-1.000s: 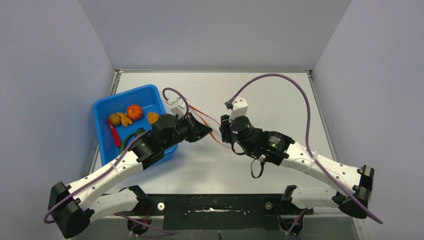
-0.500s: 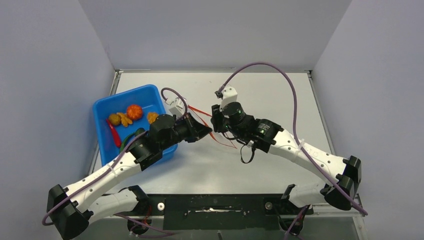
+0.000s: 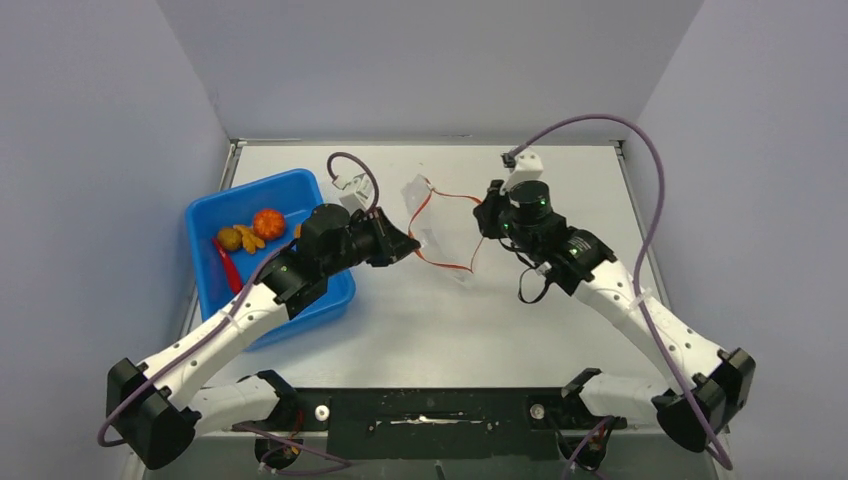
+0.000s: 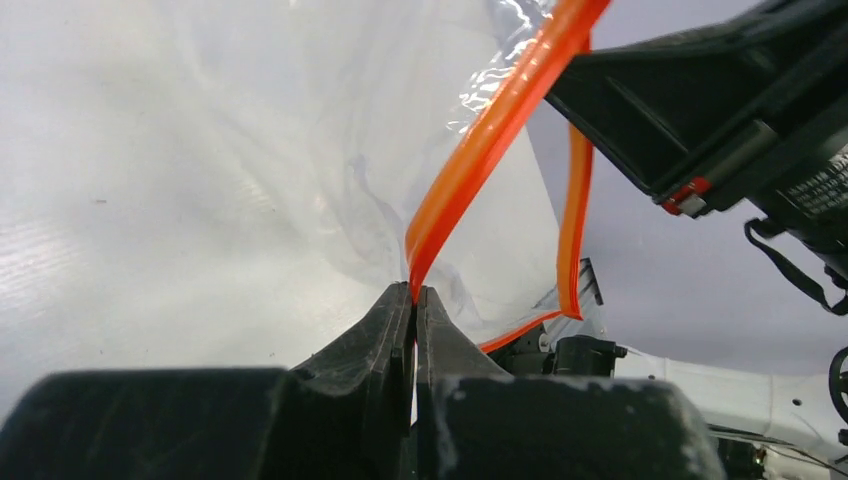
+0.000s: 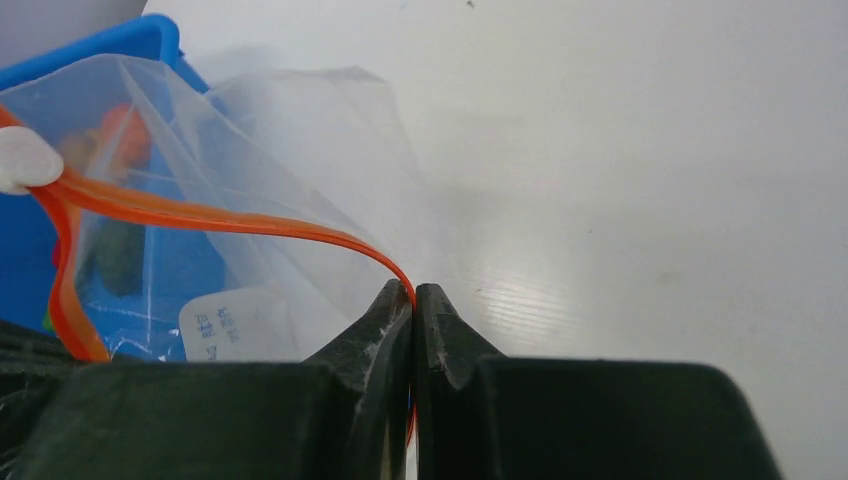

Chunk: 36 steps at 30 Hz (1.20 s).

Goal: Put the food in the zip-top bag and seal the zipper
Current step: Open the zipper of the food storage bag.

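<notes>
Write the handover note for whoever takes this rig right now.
Left claw: shut on the red-orange zipper strip of the clear plastic zip-top bag.
Right claw: shut on the same strip at another spot; the bag's mouth is spread open between them.
Food: orange round toy fruit, yellow-brown toy lumps and slim red toy chili lie in the blue plastic tray.
Done: bag opened.
Left: load the food, press the strip shut.

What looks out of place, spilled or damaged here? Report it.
Nothing stands out. The left claw and right claw each pinch the zipper, holding the zip-top bag open at its mouth; no tear shows. The food sits in the blue tray, none spilled.
</notes>
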Available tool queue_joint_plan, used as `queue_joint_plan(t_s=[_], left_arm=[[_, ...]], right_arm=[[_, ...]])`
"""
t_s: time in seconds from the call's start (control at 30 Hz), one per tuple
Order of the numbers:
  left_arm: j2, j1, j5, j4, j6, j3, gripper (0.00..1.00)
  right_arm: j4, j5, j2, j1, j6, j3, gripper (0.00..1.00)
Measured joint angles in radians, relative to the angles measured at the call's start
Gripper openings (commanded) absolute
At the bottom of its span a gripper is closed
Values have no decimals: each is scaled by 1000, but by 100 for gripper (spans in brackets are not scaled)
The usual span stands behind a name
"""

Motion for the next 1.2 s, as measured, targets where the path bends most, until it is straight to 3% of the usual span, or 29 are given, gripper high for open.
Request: queue_joint_plan(t_s=[0.2, 0.4, 0.63, 0.73, 1.2], left_arm=[[130, 48, 92, -71, 61, 189, 0], [135, 54, 122, -60, 71, 143, 1], [135, 57, 146, -13, 24, 34, 44], [131, 58, 148, 43, 8, 20, 57], [175, 59, 37, 122, 59, 59, 63]], right_arm=[[-13, 89, -187, -39, 31, -68, 0], [-14, 108, -234, -40, 41, -76, 0], [4, -5, -204, -39, 83, -148, 0], [11, -29, -194, -34, 110, -164, 0], [71, 99, -64, 100, 144, -151, 0]])
